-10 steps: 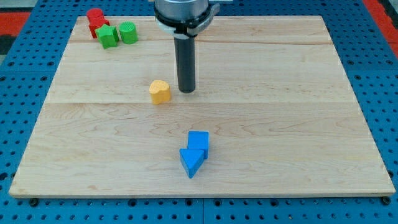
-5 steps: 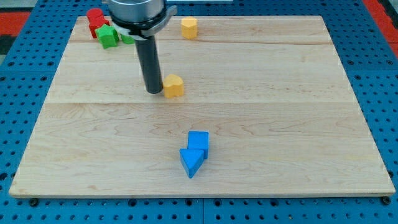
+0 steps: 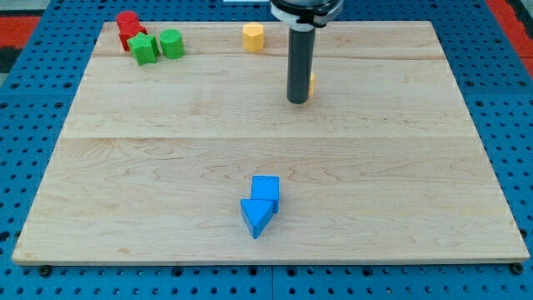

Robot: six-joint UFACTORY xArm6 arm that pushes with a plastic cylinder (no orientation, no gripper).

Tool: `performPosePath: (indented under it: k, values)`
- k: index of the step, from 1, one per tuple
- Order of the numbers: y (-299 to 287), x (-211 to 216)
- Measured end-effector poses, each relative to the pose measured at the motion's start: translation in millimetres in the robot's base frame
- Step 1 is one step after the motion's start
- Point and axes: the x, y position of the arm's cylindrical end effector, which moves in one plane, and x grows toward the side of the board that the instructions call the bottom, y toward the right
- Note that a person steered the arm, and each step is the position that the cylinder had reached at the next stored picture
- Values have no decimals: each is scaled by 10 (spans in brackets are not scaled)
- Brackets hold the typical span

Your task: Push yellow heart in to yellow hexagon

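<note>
This looks like a robotics lab bench. A pale wooden board [image 3: 391, 167], made of joined planks, serves as the surface and lies on a blue perforated base [image 3: 33, 117] with regular rows of holes, the sort of mounting plate used for test rigs. A red strip [image 3: 510, 15] edges the view's top right corner. On the board sit small plain coloured blocks, like the green ones [image 3: 158, 45] and blue ones [image 3: 261, 205], and a dark rod [image 3: 298, 62] hangs from a machine mount above.
</note>
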Motion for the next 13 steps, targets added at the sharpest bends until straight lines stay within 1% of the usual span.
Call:
performPosePath:
  k: [1,2,4,5,7,8,9,10,11,12,13]
  values:
    - [174,-60]
    - [211,-312]
    - [211,-955]
    - [227,-1152]
    - [-511,-1186]
    - [-483,-1165]
    - [-736,-1165]
    - [-675,-1064]
    - [-1166,-925]
    - [-1546,-1169]
    - [-1798,-1615]
